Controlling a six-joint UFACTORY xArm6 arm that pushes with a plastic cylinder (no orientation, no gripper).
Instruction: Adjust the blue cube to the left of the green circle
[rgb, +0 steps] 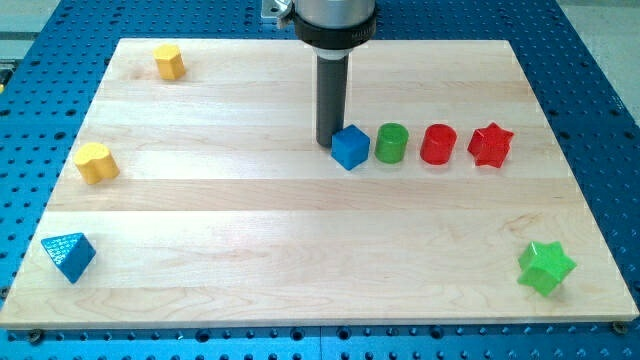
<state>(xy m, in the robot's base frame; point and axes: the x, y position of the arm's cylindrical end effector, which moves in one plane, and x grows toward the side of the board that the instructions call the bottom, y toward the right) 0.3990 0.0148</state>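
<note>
You are looking at my tip (327, 141) touching the upper-left edge of the blue cube (350, 147), placed to nudge it along the desk (250, 230). The cube is sitting just left of the green circle (391, 143), heading a row with the red circle (438, 144) and red star (490, 145); the job is looking nearly done. No pincer is showing, only a bare rod.
</note>
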